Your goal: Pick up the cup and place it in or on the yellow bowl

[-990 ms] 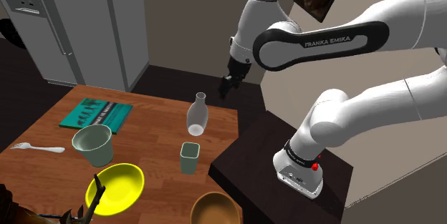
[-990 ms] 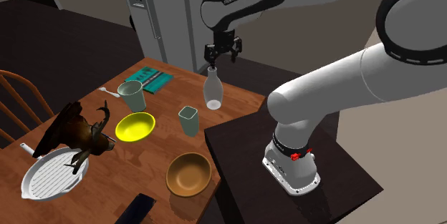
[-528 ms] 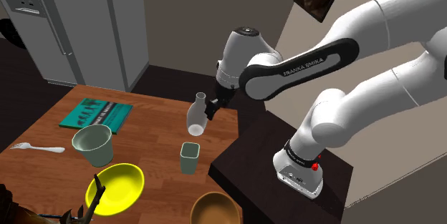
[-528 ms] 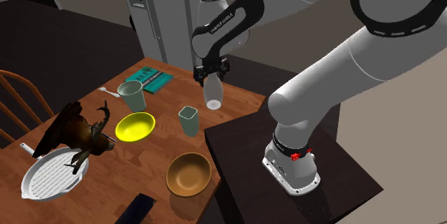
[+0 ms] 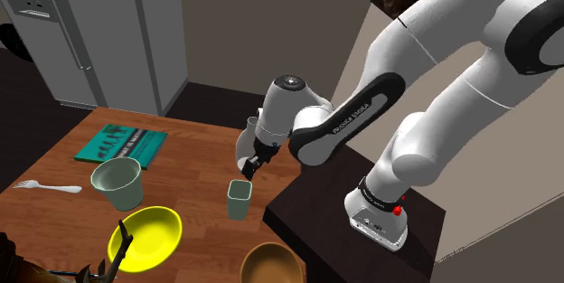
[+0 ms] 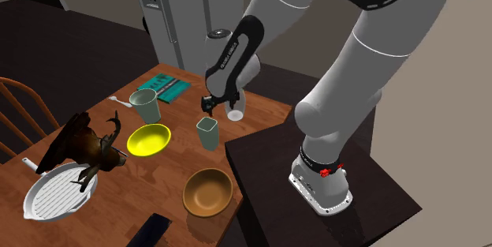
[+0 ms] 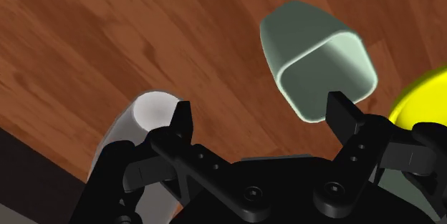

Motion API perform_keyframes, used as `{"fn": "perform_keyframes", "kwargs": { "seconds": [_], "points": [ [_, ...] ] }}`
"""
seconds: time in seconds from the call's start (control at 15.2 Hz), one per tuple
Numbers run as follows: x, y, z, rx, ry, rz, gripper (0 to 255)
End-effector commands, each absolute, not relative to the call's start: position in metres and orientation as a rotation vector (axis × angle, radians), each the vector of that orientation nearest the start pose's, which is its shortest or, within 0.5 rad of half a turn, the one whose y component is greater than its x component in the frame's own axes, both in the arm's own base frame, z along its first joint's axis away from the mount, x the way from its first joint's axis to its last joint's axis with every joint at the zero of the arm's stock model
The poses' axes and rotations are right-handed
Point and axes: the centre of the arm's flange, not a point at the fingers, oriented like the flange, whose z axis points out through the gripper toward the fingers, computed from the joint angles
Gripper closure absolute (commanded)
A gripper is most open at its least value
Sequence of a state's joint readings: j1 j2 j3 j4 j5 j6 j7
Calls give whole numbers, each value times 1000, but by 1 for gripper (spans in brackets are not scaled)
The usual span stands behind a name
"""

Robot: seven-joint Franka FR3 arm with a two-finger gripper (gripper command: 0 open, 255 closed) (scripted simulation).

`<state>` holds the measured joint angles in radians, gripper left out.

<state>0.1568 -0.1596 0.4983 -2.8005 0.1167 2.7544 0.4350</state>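
The jaws stand open and empty, hovering over the tabletop between the white bottle [image 7: 147, 112] and the pale green cup [image 7: 317, 61]. The cup stands upright, mouth up, near the tabletop's edge by the stand. From the jaws it lies ahead and off-centre, toward the finger on the yellow bowl [image 5: 149, 234] side, so I judge they must shift that way and descend before closing.

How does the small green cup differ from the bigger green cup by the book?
The small cup has a squarish rim; the bigger cup has a round, flaring one. The bigger cup is clearly wider than the small cup. The open gripper hovers near the small cup; the bigger cup stands beside the teal book. Both are pale green and upright.
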Motion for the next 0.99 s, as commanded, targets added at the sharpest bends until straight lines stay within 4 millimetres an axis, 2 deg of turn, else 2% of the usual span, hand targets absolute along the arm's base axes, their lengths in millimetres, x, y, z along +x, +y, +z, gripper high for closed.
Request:
{"fn": "perform_keyframes", "kwargs": {
  "seconds": [0.0, 0.13, 0.59, 0.92],
  "points": [
    [314, 239, 235, -3094, -178, -157, 0],
    [314, 250, 218, -3090, -182, -160, 0],
    [317, 252, 181, -3090, -182, -160, 0],
    [318, 252, 178, -3090, -182, -160, 0]
  ]
}}
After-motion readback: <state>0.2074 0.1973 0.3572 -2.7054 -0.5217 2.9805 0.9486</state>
